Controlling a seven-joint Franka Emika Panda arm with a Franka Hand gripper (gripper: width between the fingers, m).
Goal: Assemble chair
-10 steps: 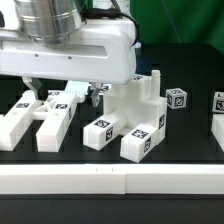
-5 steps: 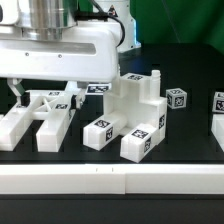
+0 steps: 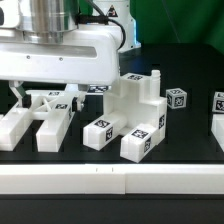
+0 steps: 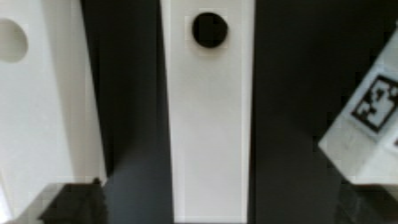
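Note:
The chair parts lie on the black table. In the exterior view a white H-shaped frame [image 3: 40,118] sits at the left, and a taller notched block [image 3: 135,112] with tagged feet stands in the middle. My gripper [image 3: 43,93] hangs open just above the frame, one dark finger [image 3: 17,92] on each side of it. In the wrist view, one long white bar [image 4: 205,130] with a black hole near its end runs between my open gripper [image 4: 210,205]. A second holed bar [image 4: 45,110] lies alongside. Nothing is held.
Two small tagged white cubes [image 3: 177,98] [image 3: 218,103] sit at the exterior view's right. A low white ledge [image 3: 110,182] runs along the table's front. A tagged block [image 4: 365,115] shows beside the bar in the wrist view.
Over the last second the arm shifted toward the exterior view's left, from near the notched block to over the H-shaped frame. The jaws stayed open.

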